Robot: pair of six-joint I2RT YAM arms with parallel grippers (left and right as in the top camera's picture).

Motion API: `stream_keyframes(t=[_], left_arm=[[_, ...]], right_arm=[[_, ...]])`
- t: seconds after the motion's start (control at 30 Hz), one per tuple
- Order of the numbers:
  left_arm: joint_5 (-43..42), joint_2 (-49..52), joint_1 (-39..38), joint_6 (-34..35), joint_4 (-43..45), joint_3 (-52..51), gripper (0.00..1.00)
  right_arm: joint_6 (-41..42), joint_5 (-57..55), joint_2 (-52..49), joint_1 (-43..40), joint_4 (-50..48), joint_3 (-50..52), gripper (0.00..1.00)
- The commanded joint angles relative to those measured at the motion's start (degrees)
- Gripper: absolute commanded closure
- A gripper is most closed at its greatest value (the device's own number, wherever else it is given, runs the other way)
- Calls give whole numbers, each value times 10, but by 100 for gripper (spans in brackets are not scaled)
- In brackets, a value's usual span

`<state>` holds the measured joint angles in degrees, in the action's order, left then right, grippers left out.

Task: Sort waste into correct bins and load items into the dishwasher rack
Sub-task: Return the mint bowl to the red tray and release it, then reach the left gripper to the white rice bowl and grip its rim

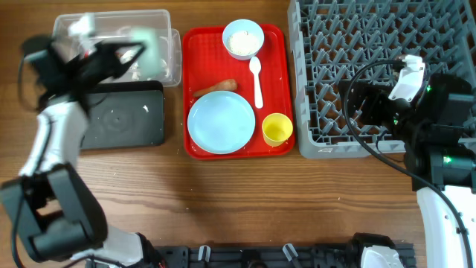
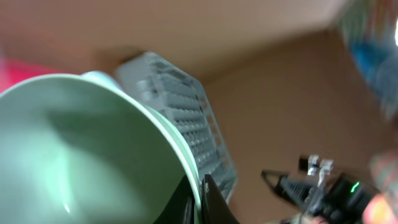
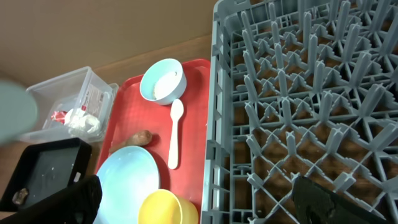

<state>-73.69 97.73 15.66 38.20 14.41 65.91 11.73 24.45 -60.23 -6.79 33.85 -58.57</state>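
Wooden counter seen from above, with a grey pegged rack (image 1: 357,45) filling its far right corner. Over the far left corner, the left pincer (image 2: 200,194) is pinched on the rim of a pale bowl (image 2: 81,155), which shows tipped and blurred above the clear tub (image 1: 160,18). A red wrapper (image 3: 59,115) and white tissue (image 3: 84,121) lie inside that tub. Just nearer, along the left edge, sits the black tray (image 1: 123,123) (a small brown scrap (image 3: 20,195) lies in it). The right pincer (image 3: 196,186) hangs over the rack with fingers spread wide, holding nothing. Mid-counter, the red serving tray (image 1: 197,45) carries a second bowl (image 1: 226,36) with rice (image 1: 242,43), a white spoon (image 1: 257,80), an orange carrot (image 1: 216,88), a blue plate (image 1: 221,123) and a yellow cup (image 1: 277,129), all apart from both pincers.
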Motion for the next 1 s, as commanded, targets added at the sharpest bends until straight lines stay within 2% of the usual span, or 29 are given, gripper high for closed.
stream_keyframes(t=[0.0,0.03,0.1,0.17,0.27,0.4,0.47,0.6,0.8,0.97], left_arm=[[234,-27,-142,-142,-18,32,96],[299,-24,-168,-170,-36,32,96],[492,-20,-251,-260,-97,32,96],[598,-19,-299,-317,-129,32,96],[697,-12,-337,-410,-145,32,96],[734,52,-351,-525,-140,32,96],[747,91,-350,-545,-136,32,96],[746,122,-355,-539,-167,41,96],[746,125,-363,-532,-359,208,96],[746,197,-361,-527,-547,388,96]], right_arm=[[4,9,-3,2,1,-10,0],[4,9,-3,2,3,-10,0],[4,9,-3,2,8,-10,0],[4,9,-3,2,9,-10,0],[4,9,-3,2,8,-10,0],[4,9,-3,2,8,-10,0],[4,9,-3,2,8,-10,0],[5,9,-9,2,9,-10,0],[35,16,-36,2,9,-10,1],[34,27,-44,2,8,-10,0]])
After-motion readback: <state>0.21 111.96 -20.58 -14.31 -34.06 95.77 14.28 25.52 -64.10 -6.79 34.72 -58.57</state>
